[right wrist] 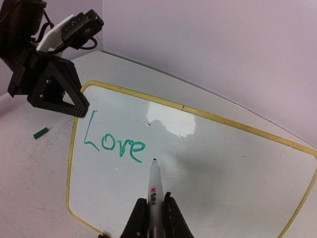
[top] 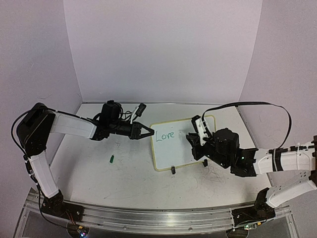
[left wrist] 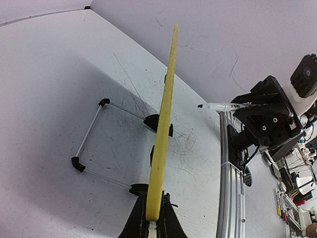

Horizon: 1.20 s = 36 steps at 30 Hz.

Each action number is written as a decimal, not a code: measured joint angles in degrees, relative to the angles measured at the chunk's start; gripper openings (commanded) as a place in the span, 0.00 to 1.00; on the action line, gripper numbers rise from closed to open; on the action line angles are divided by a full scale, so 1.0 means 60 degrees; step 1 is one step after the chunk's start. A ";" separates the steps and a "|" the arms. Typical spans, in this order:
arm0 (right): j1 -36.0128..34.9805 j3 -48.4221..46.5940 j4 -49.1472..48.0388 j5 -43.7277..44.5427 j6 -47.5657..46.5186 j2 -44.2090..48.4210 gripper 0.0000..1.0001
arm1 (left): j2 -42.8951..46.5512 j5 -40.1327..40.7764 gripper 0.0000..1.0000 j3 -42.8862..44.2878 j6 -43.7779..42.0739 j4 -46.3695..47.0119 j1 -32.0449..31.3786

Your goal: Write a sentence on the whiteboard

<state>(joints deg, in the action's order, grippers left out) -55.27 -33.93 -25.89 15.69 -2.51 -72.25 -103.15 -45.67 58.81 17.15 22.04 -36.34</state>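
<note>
The whiteboard (top: 171, 148) stands tilted on its black clip feet at the table's middle, with "Love" written in green at its upper left (right wrist: 115, 142). My left gripper (top: 146, 132) is shut on the board's left yellow edge (left wrist: 161, 144), seen edge-on in the left wrist view. My right gripper (top: 194, 140) is shut on a white marker (right wrist: 154, 191). The marker's tip points at the board just right of the "e"; I cannot tell whether it touches.
A small green marker cap (top: 112, 159) lies on the table left of the board. A wire stand (left wrist: 91, 136) sits behind the board. White walls enclose the table; an aluminium rail (top: 148, 218) runs along the near edge.
</note>
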 measured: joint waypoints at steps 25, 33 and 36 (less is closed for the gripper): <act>0.0109 -0.0232 -0.0476 0.0471 -0.0020 -0.1005 0.00 | 0.0000 0.0000 0.00 0.0000 -0.0004 0.0000 -0.0004; 0.0125 -0.0301 -0.0610 0.0479 -0.0026 -0.1126 0.00 | 0.0000 0.0000 0.00 0.0000 -0.0004 0.0000 -0.0007; 0.0124 -0.0364 -0.0669 0.0486 -0.0044 -0.1258 0.00 | 0.0000 0.0000 0.00 0.0000 -0.0004 0.0000 -0.0007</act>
<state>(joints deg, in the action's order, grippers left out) -54.52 -36.12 -29.91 18.60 -2.78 -79.80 -103.15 -45.67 58.81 17.12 22.04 -36.38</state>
